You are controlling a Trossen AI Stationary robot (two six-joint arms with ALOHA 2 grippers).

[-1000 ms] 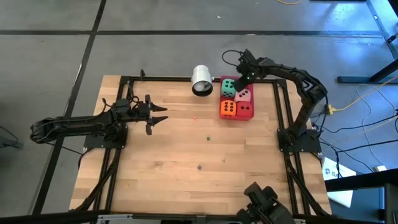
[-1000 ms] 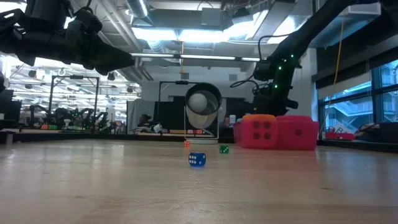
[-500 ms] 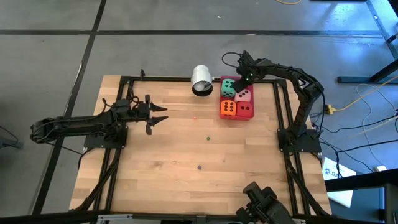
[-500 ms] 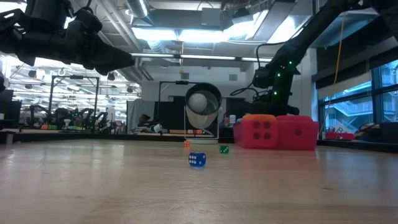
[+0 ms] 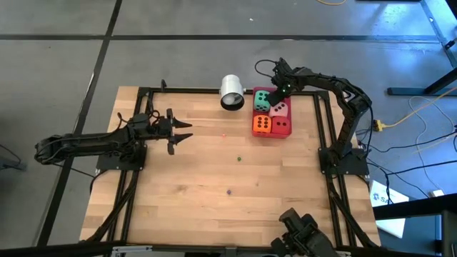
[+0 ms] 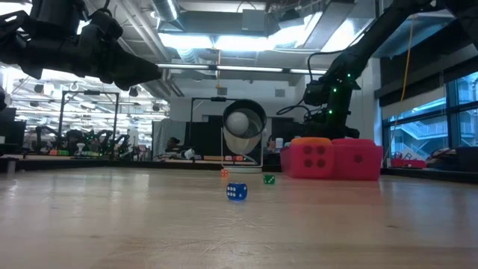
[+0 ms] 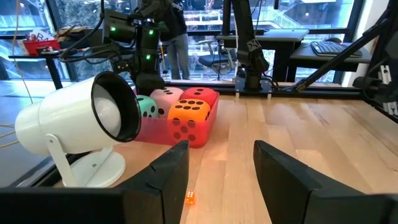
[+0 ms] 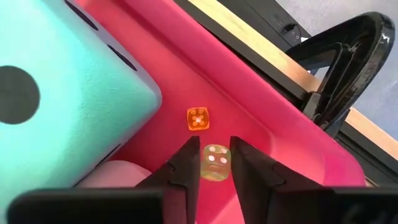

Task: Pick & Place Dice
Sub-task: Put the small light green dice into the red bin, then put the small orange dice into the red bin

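— While the right gripper [image 8: 214, 149] straddles a small yellow die [image 8: 216, 163] inside the red tray [image 8: 273, 134], beside the green die [image 8: 56, 87], is it gripping?
— Cannot tell; lifting now could drag it out. Left gripper [image 7: 221, 149], well off the tray, waits open and empty.

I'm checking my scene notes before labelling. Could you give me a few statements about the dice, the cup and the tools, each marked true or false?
The white cup stands upright. False: it is tipped on its side.
The green die, pink die, orange die and red die all sit in the red tray. True.
The left tool is over the tray. False: it hovers open over the table, well left of the tray.
The right tool is at the tray, beside the green die. True.
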